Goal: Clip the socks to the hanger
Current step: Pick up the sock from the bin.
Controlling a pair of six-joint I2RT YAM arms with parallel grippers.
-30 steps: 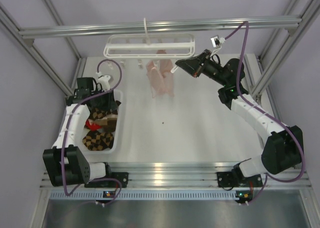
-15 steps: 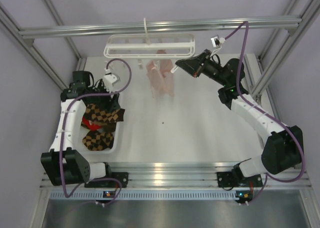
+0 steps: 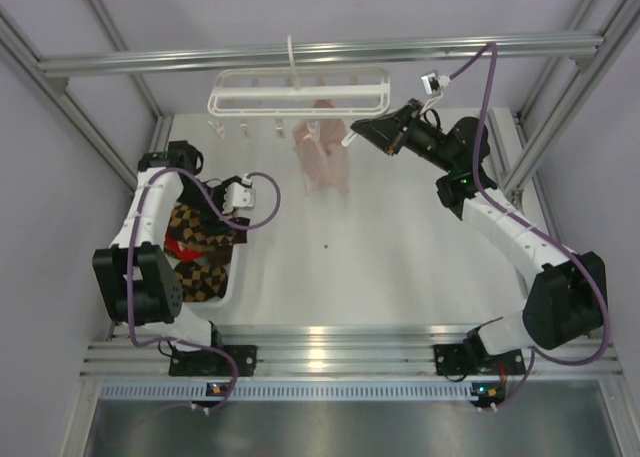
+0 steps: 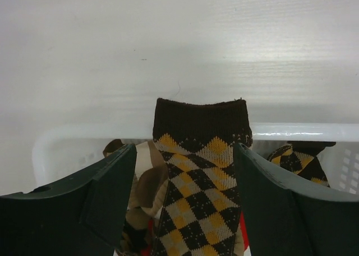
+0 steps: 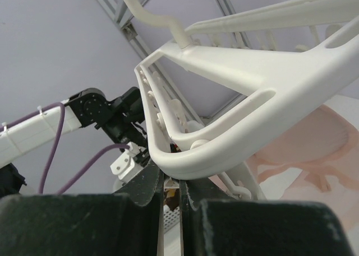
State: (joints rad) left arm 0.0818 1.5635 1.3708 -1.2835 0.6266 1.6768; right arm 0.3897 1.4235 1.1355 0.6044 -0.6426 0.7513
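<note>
Over the bin (image 4: 291, 131) rim, an argyle sock (image 4: 199, 155) is straddled by the wide-open left tool (image 4: 184, 149), ungripped. The hanger (image 5: 235, 71) end is pinched by the near-closed right tool (image 5: 171, 180), likely steadied for clipping.

The sock (image 4: 199, 183) runs off the left wrist view's bottom edge.

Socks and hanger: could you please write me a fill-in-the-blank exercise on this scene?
1. The hanger carries one sock, coloured ___.
2. The argyle sock is framed by the left gripper's two ___.
3. The bin of socks stands on the table's ___ side.
Missing: pink; fingers; left.
</note>
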